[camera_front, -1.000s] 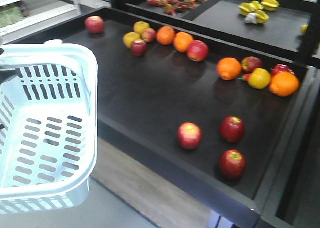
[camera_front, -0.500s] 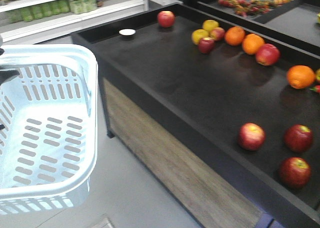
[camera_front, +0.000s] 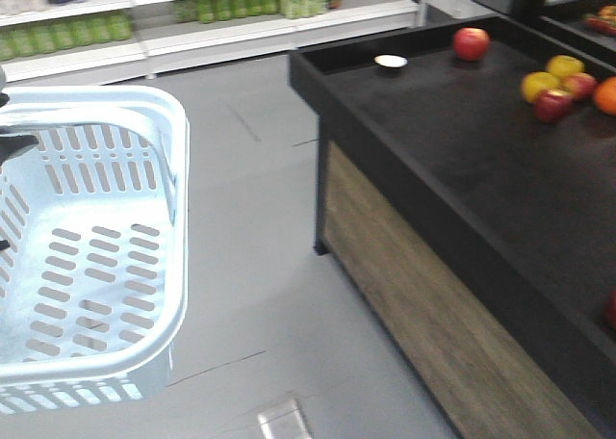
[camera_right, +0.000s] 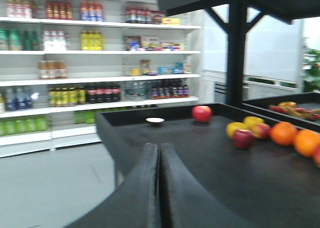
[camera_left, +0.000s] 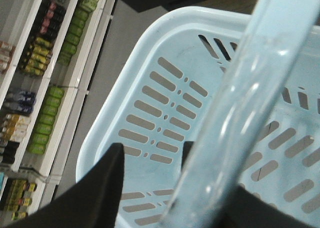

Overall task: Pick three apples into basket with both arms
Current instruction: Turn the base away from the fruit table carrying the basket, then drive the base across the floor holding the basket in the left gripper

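Observation:
The pale blue basket (camera_front: pixel 91 237) fills the left of the front view, and I see nothing in it. In the left wrist view its swing handle (camera_left: pixel 235 113) runs between my left gripper's (camera_left: pixel 150 150) black fingers (camera_left: pixel 107 183). They stand apart, with a gap beside the handle. My right gripper (camera_right: pixel 160 147) is shut and empty, higher than the black table's near edge. One red apple (camera_front: pixel 471 42) lies at the table's far end and a darker one (camera_front: pixel 553 104) lies beside yellow fruit. A red sliver (camera_front: pixel 612 309) shows at the right edge.
The black display table (camera_front: pixel 452 169) with a raised rim and wood-panelled side takes up the right. A small white dish (camera_front: pixel 390 62) sits near its far corner, an orange (camera_front: pixel 606 94) at the right edge. Grey floor lies between basket and table. Shelves of bottles (camera_front: pixel 192 11) line the back.
The view has swung left: the table has slid to the right and two of the three near apples have left the frame. The basket keeps its place in view.

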